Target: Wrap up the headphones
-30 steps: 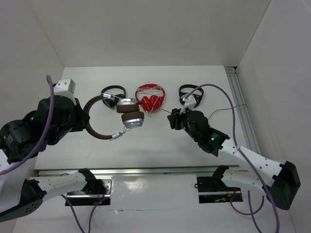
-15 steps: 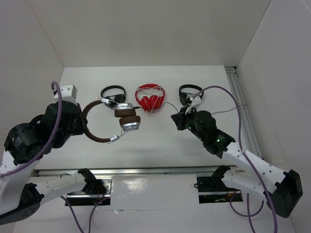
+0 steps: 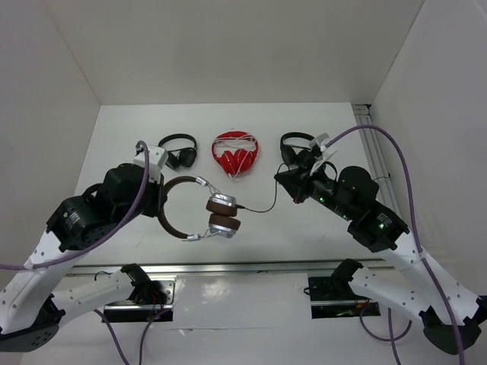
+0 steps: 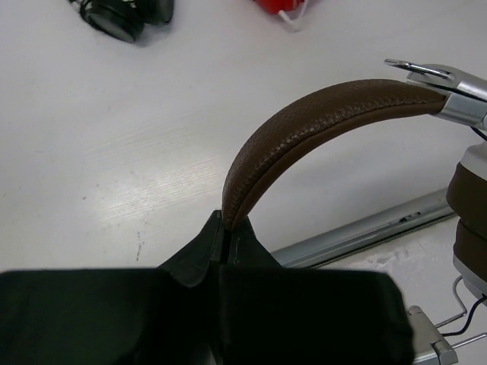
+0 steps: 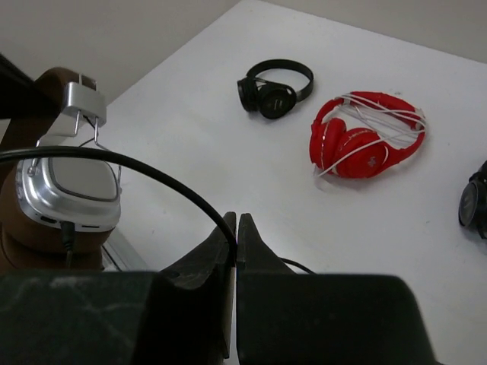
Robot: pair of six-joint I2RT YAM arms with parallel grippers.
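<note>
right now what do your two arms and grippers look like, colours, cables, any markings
The left arm and right arm have bulky black joint housings and white links. A purple cable loops along each. Small green lights glow on the right arm. The left gripper and right gripper have plain black fingers. No markings are readable.

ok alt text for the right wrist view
The right gripper, shut, pinches the thin dark cable, which arcs left to the silver cup of the brown headphones. Beyond, on the white table, lie a black pair and a red pair wound with white cord.
</note>
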